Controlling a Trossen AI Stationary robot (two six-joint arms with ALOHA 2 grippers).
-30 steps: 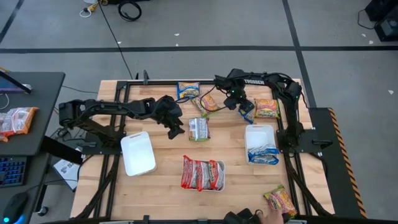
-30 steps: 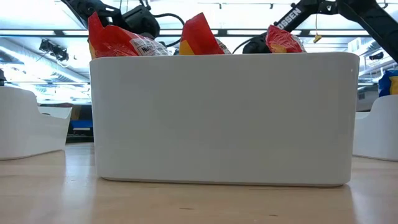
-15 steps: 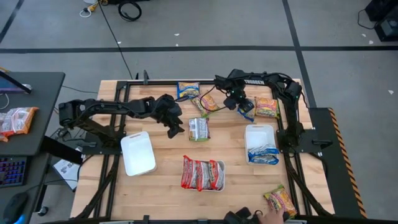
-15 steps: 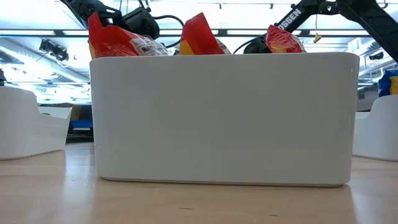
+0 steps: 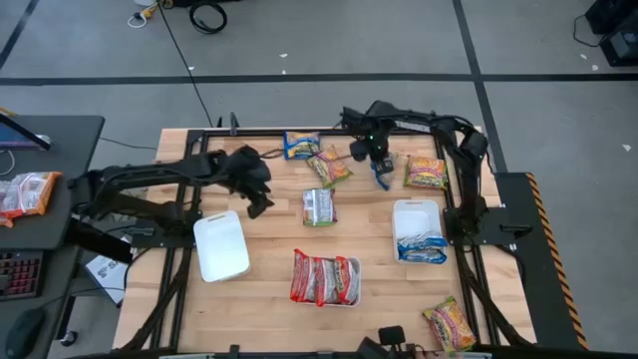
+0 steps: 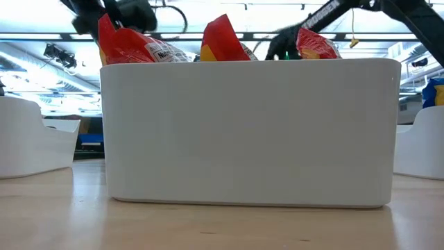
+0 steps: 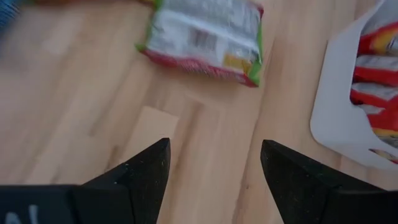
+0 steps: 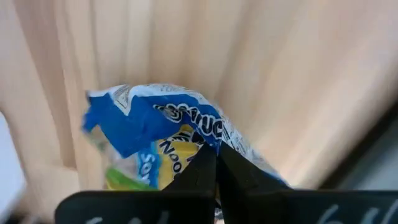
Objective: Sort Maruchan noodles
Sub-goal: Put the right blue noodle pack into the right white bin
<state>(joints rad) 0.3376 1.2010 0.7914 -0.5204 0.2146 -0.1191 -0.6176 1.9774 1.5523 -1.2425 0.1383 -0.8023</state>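
While the right pincer (image 5: 380, 178) hangs over the far part of the table (image 5: 269, 269), its fingers are pressed together on a blue-and-yellow noodle packet (image 8: 163, 144), which dangles from them above the wood. The left pincer (image 5: 257, 206) hovers over the table's left-centre with its fingers (image 7: 142, 177) spread apart and nothing between them; a green-edged packet (image 5: 318, 206) lies flat on the wood just ahead of it.

A white tray (image 5: 221, 245) near the left pincer holds nothing visible. The middle tray (image 5: 356, 295), nearest the front edge, carries red-and-silver packets (image 5: 321, 277) standing side by side; in the low view their red tops (image 6: 223, 38) rise above its white wall. The right-hand tray (image 5: 416, 208) holds a blue packet (image 5: 421, 248) at its near end.

Loose packets lie on the table: a blue-and-yellow one (image 5: 301, 146) at the far edge, a yellow-orange one (image 5: 329, 166) just beside it, another (image 5: 426, 172) at the far right, and one more (image 5: 449, 323) at the near right corner.
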